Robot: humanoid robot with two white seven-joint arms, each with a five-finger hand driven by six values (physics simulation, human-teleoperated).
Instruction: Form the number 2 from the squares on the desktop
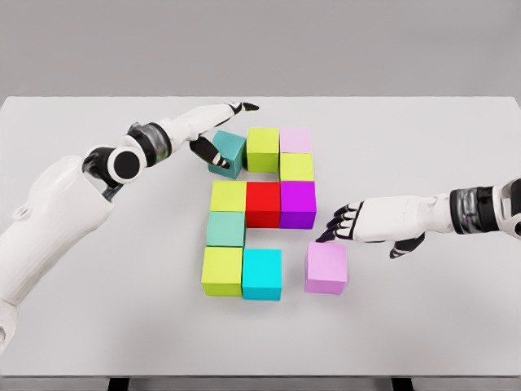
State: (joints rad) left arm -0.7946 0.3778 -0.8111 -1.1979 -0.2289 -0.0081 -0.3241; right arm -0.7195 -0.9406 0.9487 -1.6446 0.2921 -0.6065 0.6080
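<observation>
Head view: we see coloured cubes on the white tabletop (pixel 423 326). Far row: teal cube (pixel 228 152), tilted askew, then a lime cube (pixel 263 149) and pale pink cube (pixel 295 140), with a yellow-green cube (pixel 297 167) just nearer. Middle row: yellow cube (pixel 228 196), red cube (pixel 263 204), purple cube (pixel 298 204). Below sit a sea-green cube (pixel 225 229), a lime-yellow cube (pixel 222 270) and a cyan cube (pixel 262 274). The lilac cube (pixel 326 267) stands apart at right. Left hand (pixel 213 134) touches the teal cube, fingers relaxed, grasping nothing. Right hand (pixel 346 221) hovers loosely spread just beyond the lilac cube.
</observation>
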